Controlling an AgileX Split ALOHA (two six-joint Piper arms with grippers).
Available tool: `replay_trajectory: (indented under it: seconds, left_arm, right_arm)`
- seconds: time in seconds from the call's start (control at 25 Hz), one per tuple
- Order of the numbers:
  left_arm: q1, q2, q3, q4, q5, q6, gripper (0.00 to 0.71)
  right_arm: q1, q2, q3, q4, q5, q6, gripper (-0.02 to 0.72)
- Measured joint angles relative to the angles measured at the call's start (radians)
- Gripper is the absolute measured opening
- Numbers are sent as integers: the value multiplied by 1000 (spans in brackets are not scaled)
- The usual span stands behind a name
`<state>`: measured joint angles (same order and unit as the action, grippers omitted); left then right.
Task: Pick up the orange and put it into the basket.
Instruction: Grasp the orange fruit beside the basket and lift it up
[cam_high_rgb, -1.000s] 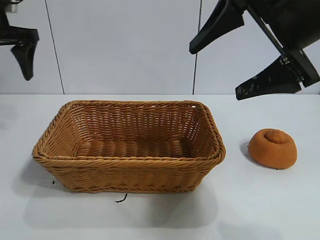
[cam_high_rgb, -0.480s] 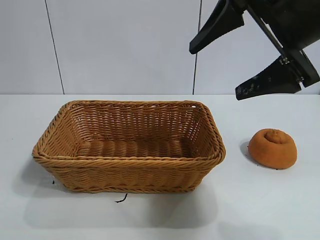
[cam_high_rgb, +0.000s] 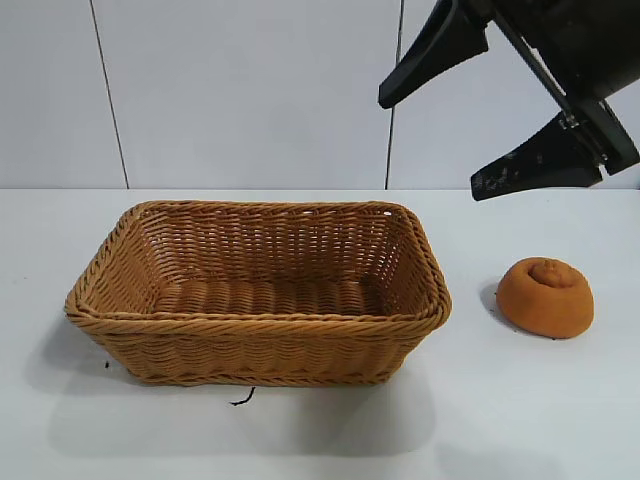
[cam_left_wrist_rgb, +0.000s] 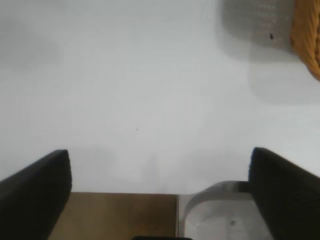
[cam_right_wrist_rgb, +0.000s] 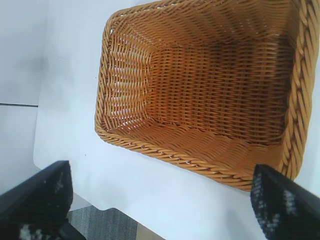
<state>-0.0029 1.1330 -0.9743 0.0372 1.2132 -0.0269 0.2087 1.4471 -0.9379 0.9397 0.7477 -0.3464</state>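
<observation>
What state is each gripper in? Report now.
Left gripper: open, empty, over bare table.
Right gripper: open, empty, high up, angled toward the basket.

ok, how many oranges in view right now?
1. The orange sits on the table, right of the basket and apart from it. The basket holds none.
</observation>
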Motion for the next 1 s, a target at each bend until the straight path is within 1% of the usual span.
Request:
replay_trajectory:
  seconds: [0.2,0.4,0.56,0.68,1.0]
  left_arm:
    - [0,-241,177,-9,-6,-3,692]
    - [0,-482,335,-70,-81,-4,692]
    - [0,-652,436,-81,-111,-4,692]
    - [0,-759,469,-87,-135,-4,692]
    - [0,-997,472,-91,-152,-3,692]
  right_arm:
    - [0,0,0,0,1,0,696]
    - [0,0,0,0,1,0,696]
    - [0,0,0,5,1,0,696]
    - [0,0,-2,11,1,0,696]
    - [0,0,-3,12,1,0,696]
